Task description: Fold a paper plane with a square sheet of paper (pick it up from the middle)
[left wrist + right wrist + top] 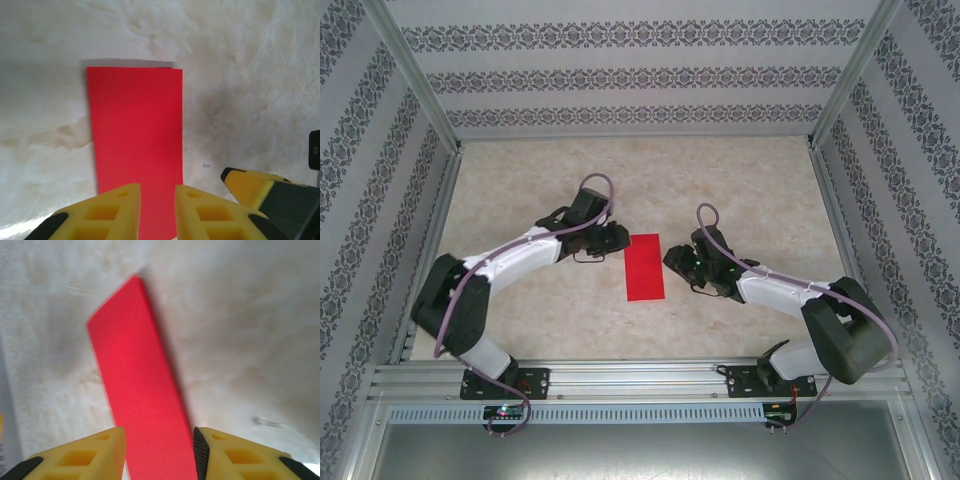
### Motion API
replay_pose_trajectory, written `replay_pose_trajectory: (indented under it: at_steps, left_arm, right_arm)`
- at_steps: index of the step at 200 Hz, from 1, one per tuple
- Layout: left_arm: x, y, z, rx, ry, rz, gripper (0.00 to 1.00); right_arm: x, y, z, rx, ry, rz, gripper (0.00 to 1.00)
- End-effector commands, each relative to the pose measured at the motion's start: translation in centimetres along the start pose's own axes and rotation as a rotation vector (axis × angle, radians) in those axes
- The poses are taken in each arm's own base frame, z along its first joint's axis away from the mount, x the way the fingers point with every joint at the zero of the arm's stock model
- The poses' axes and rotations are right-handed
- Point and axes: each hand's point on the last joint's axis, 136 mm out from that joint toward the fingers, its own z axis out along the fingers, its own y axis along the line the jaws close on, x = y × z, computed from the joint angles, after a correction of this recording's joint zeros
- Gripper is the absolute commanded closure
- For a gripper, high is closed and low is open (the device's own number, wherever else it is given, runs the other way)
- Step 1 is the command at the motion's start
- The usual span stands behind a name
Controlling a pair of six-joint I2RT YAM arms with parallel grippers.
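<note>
The red sheet of paper (pixel 644 266) lies flat on the table between my two grippers. It is a narrow upright rectangle, not a paper plane. My left gripper (pixel 623 240) is just left of its upper edge. In the left wrist view the sheet (pixel 135 130) stretches away and runs under the left gripper (pixel 157 192), whose yellow fingers stand a small gap apart. My right gripper (pixel 670 258) sits close to the sheet's right edge. In the right wrist view the right gripper (pixel 159 432) is open, and the sheet (pixel 140 380) runs between and below its fingers.
The tabletop (pixel 520 190) is pale and mottled, fenced by aluminium rails (pixel 640 378) at the front and patterned walls on three sides. A finger of the right gripper (pixel 250 185) shows at the lower right of the left wrist view.
</note>
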Motion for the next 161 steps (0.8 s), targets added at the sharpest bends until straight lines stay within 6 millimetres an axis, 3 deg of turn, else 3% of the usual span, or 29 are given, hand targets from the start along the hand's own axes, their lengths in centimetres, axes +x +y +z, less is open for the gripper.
replay_pose_trajectory:
  at_steps: [1,33,74,161]
  left_arm:
    - [1.2,-0.7,1.9,0.017,0.085,0.05,0.76]
    - [0.6,-0.1,3.6,-0.019,0.094,0.057,0.76]
    - [0.9,0.9,5.6,-0.053,0.139,0.037,0.78]
    - [2.0,2.9,7.0,-0.102,0.169,0.009,0.79]
  right_arm:
    - [1.7,-0.4,0.6,0.014,0.123,-0.085,0.58]
    - [2.9,0.4,2.3,-0.013,0.212,-0.092,0.58]
    - [3.1,0.5,3.3,-0.009,0.239,-0.104,0.57]
    - [3.4,1.3,3.9,-0.058,0.269,-0.107,0.58]
